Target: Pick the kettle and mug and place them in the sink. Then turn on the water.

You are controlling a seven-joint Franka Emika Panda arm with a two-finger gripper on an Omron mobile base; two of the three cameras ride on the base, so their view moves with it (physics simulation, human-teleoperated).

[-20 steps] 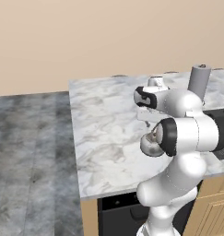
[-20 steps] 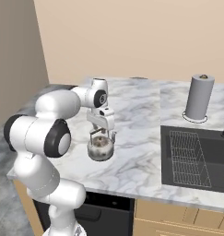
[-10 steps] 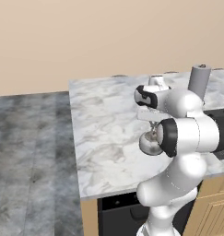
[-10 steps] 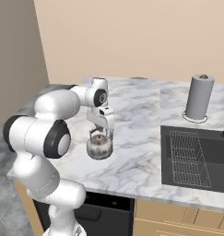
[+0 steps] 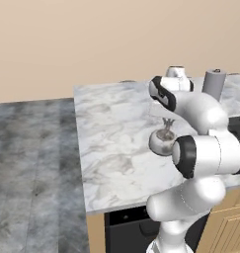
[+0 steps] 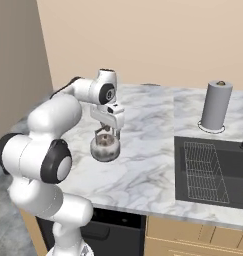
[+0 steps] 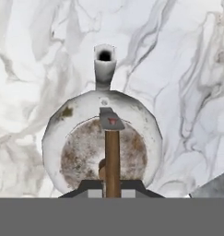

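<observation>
Kettle over white marble counter, beige wall behind.

The kettle sits over the counter, well left of the sink in the right base view. Directly above it hangs the gripper, fingers down on either side of the arched handle (whether the kettle touches the counter, I cannot tell). From the hand view, the spout points away from the fingers. Inside the sink lies the wire rack. Behind the sink, on the counter, stands the paper-towel roll, well apart from the kettle.
</observation>
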